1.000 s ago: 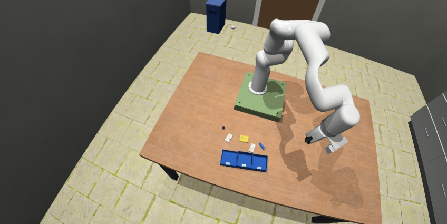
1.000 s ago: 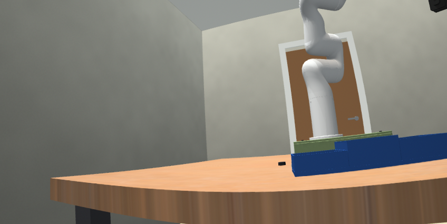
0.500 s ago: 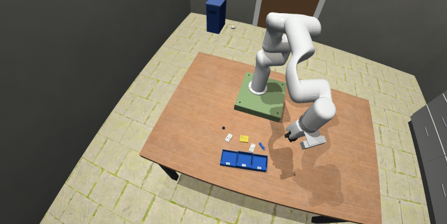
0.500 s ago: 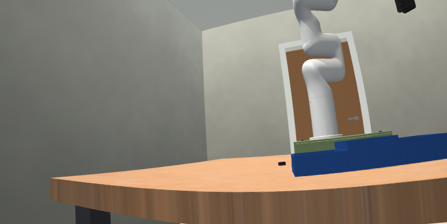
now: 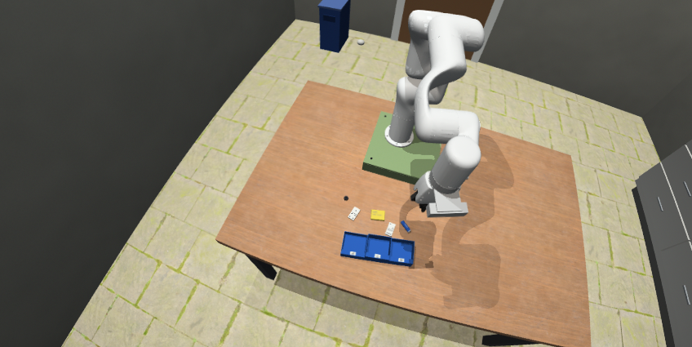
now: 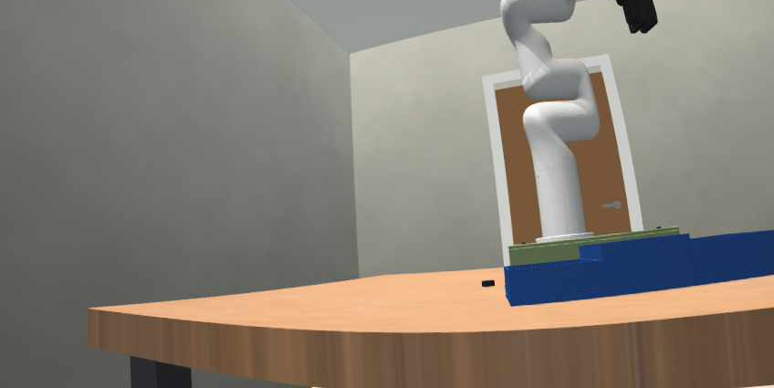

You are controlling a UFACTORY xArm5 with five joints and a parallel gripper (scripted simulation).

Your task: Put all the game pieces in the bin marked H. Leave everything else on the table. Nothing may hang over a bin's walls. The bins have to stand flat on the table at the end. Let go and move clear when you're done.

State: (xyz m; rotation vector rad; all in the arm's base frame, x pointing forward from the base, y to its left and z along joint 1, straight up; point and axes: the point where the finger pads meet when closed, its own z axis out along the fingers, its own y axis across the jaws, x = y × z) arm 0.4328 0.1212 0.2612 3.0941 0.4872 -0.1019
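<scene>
- Overhead, the gripper (image 5: pixel 421 203) hangs above the table (image 5: pixel 300 158), fingers pressed nearly together with nothing between them.
- One white domino (image 5: pixel 353 213) lies left of a yellow card (image 5: pixel 377 215); a second domino (image 5: pixel 390 229) lies just beside a small blue cylinder (image 5: pixel 405 227).
- A black disc (image 5: pixel 346 197) sits apart, farther left.
- Three joined blue bins (image 5: pixel 377 247) stand flat near the table's front edge, nothing visible inside; their labels are too small to read.
</scene>
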